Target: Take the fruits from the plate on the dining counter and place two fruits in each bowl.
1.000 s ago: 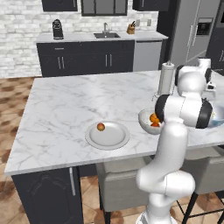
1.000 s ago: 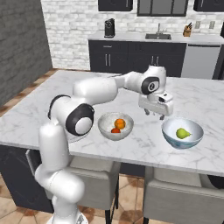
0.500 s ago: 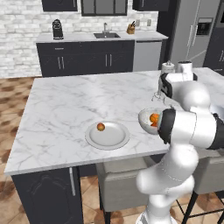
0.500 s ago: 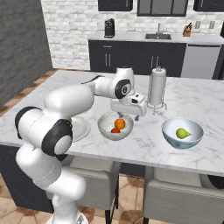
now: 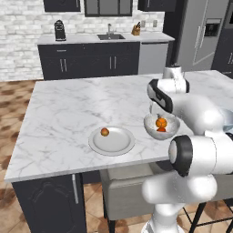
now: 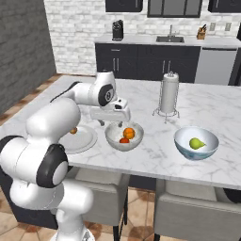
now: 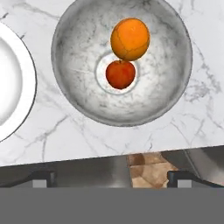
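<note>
Fruit being sorted from a plate into two bowls on a marble dining counter (image 5: 68,113).

An orange fruit (image 7: 130,38) and a red-orange fruit (image 7: 120,74) lie touching in the speckled bowl (image 7: 74,52). A yellow-green fruit (image 6: 196,143) sits in the light blue bowl (image 6: 196,142). A brownish-red fruit (image 5: 104,132) rests on the plate (image 5: 112,140), just beside the speckled bowl. The gripper (image 6: 113,123) hangs above that bowl, jaws spread wide, holding nothing. A paper towel holder (image 6: 168,93) stands behind.
</note>
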